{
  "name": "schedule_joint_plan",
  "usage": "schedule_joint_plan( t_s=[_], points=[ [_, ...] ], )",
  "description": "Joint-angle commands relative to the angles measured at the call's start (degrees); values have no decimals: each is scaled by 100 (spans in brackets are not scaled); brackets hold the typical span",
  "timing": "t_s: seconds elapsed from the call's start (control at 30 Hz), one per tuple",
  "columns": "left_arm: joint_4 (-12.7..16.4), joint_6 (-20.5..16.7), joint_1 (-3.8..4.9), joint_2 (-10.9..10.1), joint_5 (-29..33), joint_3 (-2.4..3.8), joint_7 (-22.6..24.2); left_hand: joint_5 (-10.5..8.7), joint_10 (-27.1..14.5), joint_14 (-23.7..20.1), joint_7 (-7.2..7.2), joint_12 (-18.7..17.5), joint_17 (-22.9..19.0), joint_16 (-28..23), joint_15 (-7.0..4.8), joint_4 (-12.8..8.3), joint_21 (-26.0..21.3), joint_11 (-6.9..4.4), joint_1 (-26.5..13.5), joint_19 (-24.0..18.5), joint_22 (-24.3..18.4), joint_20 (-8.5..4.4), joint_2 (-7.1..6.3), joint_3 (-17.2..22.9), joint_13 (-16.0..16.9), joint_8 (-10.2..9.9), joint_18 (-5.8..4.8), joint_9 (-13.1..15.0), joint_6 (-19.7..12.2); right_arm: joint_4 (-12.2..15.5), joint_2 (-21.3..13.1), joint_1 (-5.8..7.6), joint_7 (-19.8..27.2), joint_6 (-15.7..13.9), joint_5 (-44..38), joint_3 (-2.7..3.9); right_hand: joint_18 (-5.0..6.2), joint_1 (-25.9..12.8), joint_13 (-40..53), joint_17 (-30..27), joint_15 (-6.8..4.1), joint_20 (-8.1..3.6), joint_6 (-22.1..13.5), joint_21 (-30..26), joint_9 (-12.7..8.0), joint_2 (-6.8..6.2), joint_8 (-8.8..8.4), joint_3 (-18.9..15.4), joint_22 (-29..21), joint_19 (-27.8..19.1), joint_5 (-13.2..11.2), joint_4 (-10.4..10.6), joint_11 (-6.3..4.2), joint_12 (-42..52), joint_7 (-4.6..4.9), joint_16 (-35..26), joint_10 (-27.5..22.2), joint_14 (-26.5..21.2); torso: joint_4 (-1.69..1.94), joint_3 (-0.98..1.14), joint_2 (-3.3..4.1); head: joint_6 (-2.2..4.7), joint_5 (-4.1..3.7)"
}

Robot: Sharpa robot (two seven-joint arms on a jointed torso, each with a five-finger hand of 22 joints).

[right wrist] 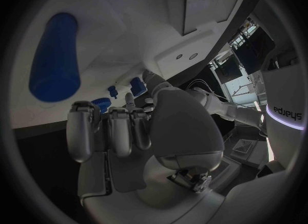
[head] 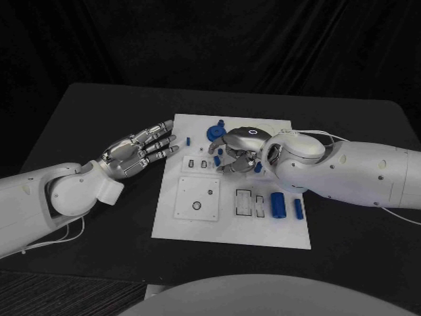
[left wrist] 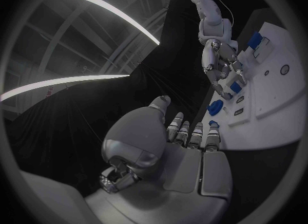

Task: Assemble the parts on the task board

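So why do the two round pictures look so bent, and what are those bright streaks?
Left wrist view: a fisheye lens bows the task board edge; the streaks are room lights behind the left hand. Right wrist view: a blue cylinder looms large and soft above the right hand. Head view: straight edges, dim even light.

left hand [head: 139, 151] open, right hand [head: 237, 153] curled

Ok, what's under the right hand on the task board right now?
The right hand hovers over the task board, fingers curled down among small blue parts. Whether it holds one cannot be seen; its fingers cover that spot.
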Motion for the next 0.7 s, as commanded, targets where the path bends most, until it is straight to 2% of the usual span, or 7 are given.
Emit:
schedule_joint_plan(
  t_s=[0.03,0.2,0.4,0.5,0.57,0.63,0.7],
  points=[
    [91,11,-6,-56,3,5,123,17,-7,-40,53,29,-6,-12,45,-257,-16,58,-5,5,-6,102,-32,93,4,51,-20,3,-33,77,-85,-1,84,-377,-17,2,46,-182,1509,1509,-54,-43,-58,-18,-140,-80,-9,-236,1265,251,-398,202,-45,20,9,15,609,595,0,1,-4,31,9],
    [255,-236,1,-183,3,6,308,-136,-6,-32,100,99,2,41,76,-892,5,125,57,45,14,260,-99,460,11,87,112,1,-47,274,-303,139,293,-839,-17,3,44,-200,1509,1509,-54,-45,-66,-14,-393,-414,77,-624,1269,261,-847,1062,-44,20,12,15,609,595,-1,1,-2,71,117],
    [479,-736,70,-388,-261,9,428,-314,76,41,146,466,42,274,77,-1601,103,289,50,232,82,339,-167,1065,59,138,157,3,-68,671,-725,550,430,-1325,-17,3,42,-753,1509,1509,-67,-58,-44,-9,-501,-681,125,-1442,1271,263,-858,1156,-56,20,0,15,609,595,-1,7,-9,145,229],
    [580,-1032,238,-492,-689,10,385,-514,228,224,165,994,106,666,71,-1805,330,497,-95,655,209,374,-246,1335,124,202,163,14,-31,892,-970,789,479,-1639,-17,3,39,-857,1509,1509,-73,-62,-16,1,-535,-677,151,-1682,1275,267,-855,1158,-65,20,-15,15,609,595,-1,10,-13,140,274],
    [614,-1183,374,-526,-1025,10,305,-854,456,556,136,1620,204,1207,99,-1696,691,664,-174,1312,394,386,-302,1355,217,222,169,15,-23,986,-1097,911,500,-1793,-16,3,34,-902,1509,1509,-76,-65,-2,21,-547,-674,163,-1723,1282,277,-853,1160,-68,20,-18,15,609,595,1,12,-17,133,277],
    [634,-1316,543,-540,-1534,10,166,-1519,740,1041,38,2868,360,2142,75,-940,1264,741,-199,2297,649,381,-564,862,441,233,157,16,-22,1047,-1213,1037,495,-1903,-15,3,31,-927,1509,1509,-79,-68,33,33,-558,-560,188,-1647,1286,283,-853,1155,-73,20,-24,15,609,595,6,35,-30,123,254],
    [618,-1406,733,-523,-2196,10,-6,-1789,875,1428,18,3282,504,2735,63,-517,1504,765,-90,2667,741,412,-714,500,574,289,154,26,68,1065,-1291,1135,473,-1922,-13,3,30,-952,1509,1509,-81,-69,50,34,-570,-504,202,-1607,1287,284,-853,1155,-74,20,-22,15,609,595,9,57,-36,140,216]
  ],
)
